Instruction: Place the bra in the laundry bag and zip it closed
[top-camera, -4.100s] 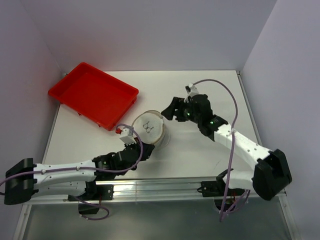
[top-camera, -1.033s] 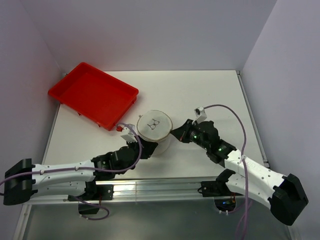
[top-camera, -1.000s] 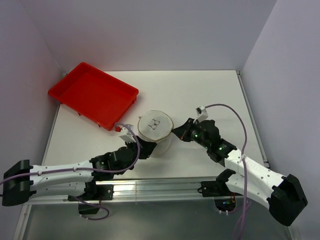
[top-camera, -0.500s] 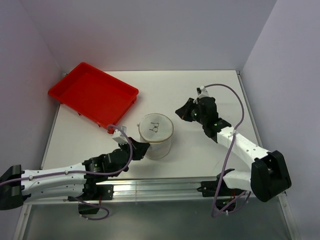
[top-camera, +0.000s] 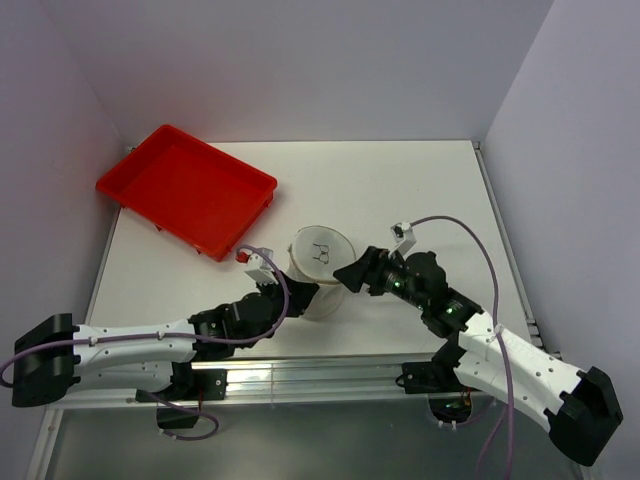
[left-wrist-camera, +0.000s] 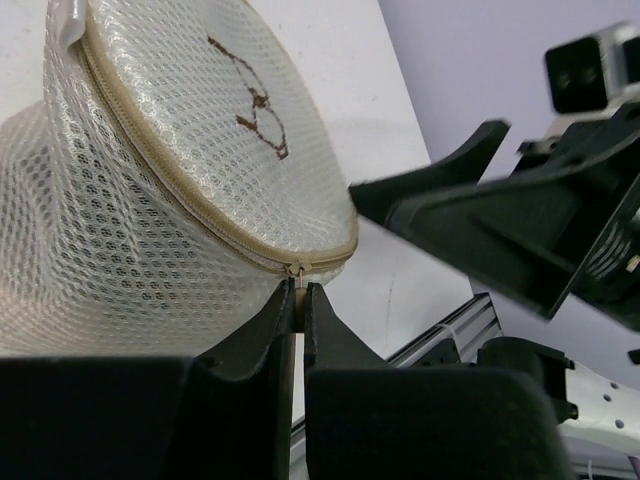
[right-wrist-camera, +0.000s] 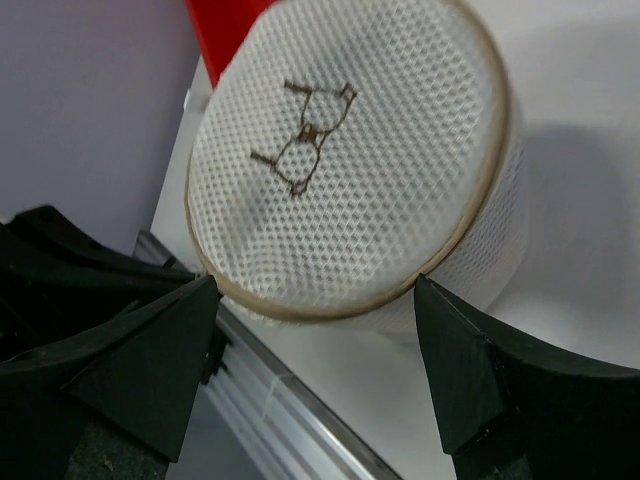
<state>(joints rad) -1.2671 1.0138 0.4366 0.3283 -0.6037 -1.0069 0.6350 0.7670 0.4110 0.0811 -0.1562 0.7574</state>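
Two claws work on one small round, drum-shaped laundry bag of translucent white mesh (top-camera: 322, 265), which stands on the white bench (top-camera: 410, 190) between them, its circular face tipped up.

The left claw (left-wrist-camera: 298, 300) is pinched shut on the small metal zip pull (left-wrist-camera: 297, 272) at the bag's near rim. The right claw (right-wrist-camera: 315, 295) is spread wide, one finger on either side of the bag's lower edge. It brackets the bag and I cannot see it pressing.

The step in hand looks like running the zip round. To do it well, the right claw should close gently on the drum's side wall so the bag cannot spin or slide. The left should then draw the pull along the curve of the tan zip track (left-wrist-camera: 180, 190), not away from it, because soft mesh will buckle and jam the slider.

The mesh is fine, springy and pale, and the face carries a thin dark bra outline (right-wrist-camera: 305, 140). The stretch of track in view looks closed. I cannot make out the bra through the weave.
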